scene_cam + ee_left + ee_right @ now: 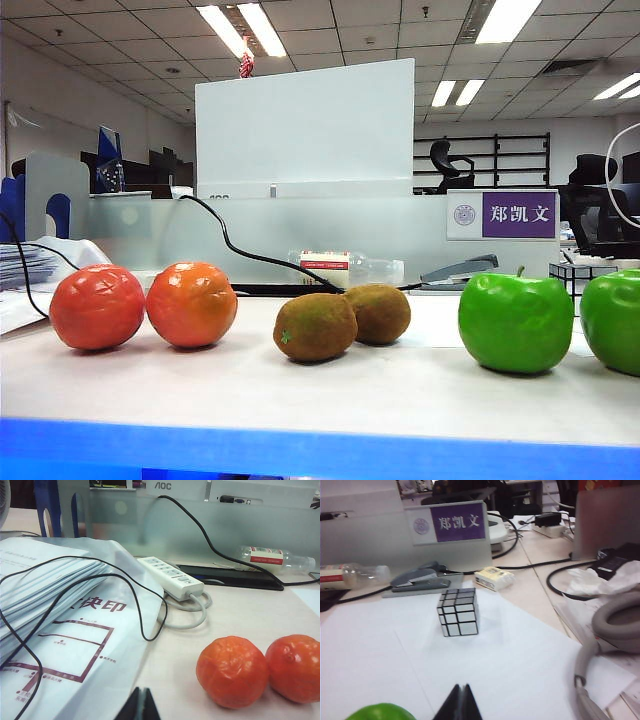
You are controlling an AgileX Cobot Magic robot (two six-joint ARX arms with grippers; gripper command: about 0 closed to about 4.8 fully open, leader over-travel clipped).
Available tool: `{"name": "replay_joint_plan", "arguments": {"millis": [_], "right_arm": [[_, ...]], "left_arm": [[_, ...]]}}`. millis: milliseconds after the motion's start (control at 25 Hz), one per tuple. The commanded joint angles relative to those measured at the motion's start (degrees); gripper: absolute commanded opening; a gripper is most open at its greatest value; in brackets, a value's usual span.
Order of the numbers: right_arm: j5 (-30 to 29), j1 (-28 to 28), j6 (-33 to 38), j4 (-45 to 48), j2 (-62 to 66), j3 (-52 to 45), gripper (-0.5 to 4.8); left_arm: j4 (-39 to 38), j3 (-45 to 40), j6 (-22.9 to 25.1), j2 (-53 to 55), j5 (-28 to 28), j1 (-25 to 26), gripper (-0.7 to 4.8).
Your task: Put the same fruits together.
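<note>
Oranges (145, 305), kiwis (343, 320) and apples (545, 322) looked light, slick, best gripped mid-body; my left pincer (139, 702) and right pincer (459, 700) sat clenched, empty.

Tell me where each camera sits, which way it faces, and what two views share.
Exterior: low at the table edge, facing oranges, kiwis, apples; no arm shows.
Left wrist: behind the shut left end effector, facing the oranges; shared with exterior.
Right wrist: behind the shut right end effector, facing a cube; apple shared.
</note>
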Motion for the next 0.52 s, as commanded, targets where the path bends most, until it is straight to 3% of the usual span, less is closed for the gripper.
{"name": "replay_joint_plan", "arguments": {"millis": [40,520], "right_arm": [[-0.81,0.04,-0.04,2.19,-0.09,-0.44,0.00],[-0.79,0.04,-0.02,3.10,-0.07,-0.44,0.00]], "left_arm": [[0.57,0.07,0.00,-0.07,0.22,-0.09,-0.05],[0.57,0.07,0.00,-0.07,0.22,-0.09,-0.05]]}}
